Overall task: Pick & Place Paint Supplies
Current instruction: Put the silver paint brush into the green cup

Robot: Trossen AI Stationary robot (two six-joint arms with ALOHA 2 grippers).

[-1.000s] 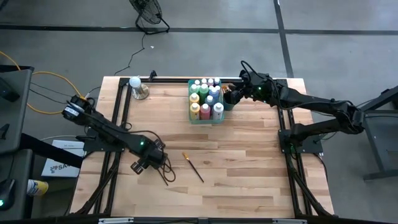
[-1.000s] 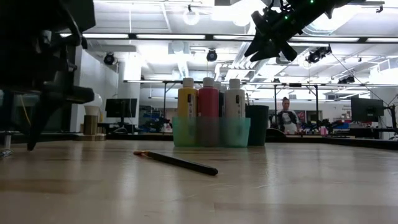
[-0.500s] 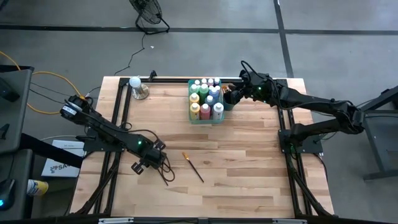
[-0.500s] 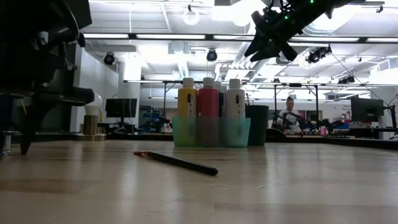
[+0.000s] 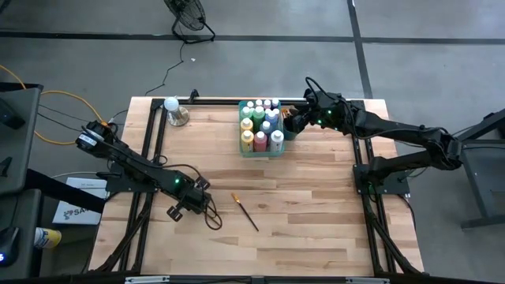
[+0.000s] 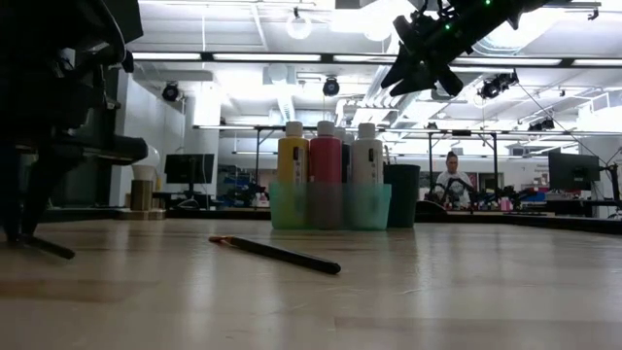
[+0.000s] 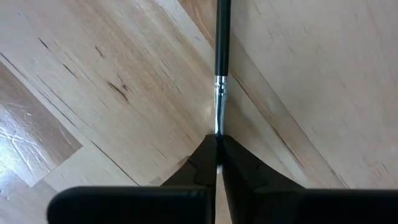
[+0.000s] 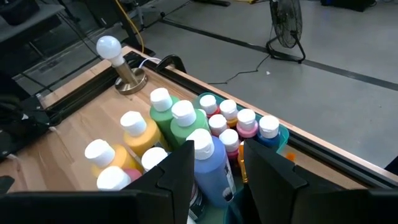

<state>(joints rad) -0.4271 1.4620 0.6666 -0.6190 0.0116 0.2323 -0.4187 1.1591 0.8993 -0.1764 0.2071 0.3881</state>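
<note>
My left gripper (image 5: 203, 210) is near the table's front left, shut on a thin dark-handled paintbrush (image 7: 221, 50) with a silver ferrule. This brush shows in the low view (image 6: 47, 246) slanting down from the gripper. A second brush (image 5: 245, 212) with an orange end lies flat on the wood, also in the low view (image 6: 277, 254). Several white-capped paint bottles (image 5: 260, 125) stand in a teal bin (image 6: 330, 206) at the far middle. My right gripper (image 8: 214, 168) hangs open just above the bin's right side, over a dark cup (image 8: 208, 165), touching nothing. My left gripper pinches the brush between its two fingertips just behind the silver ferrule (image 7: 218, 124), at one end of the brush. The brush sticks out forward from the fingertips, in line with them. In the low view it slants down, its free end (image 6: 68, 254) at the table top.
A white bulb on a metal base stands at the far left. A dark cup (image 6: 401, 194) stands against the bin's right side. Black frame rails (image 5: 150, 142) run along both table sides. Bare wood (image 5: 316, 213) lies at the middle and front right.
In the low view my left gripper has shifted a little down. The dark brush now shows slanting below it, where only the finger showed before. My right gripper has kept still.
</note>
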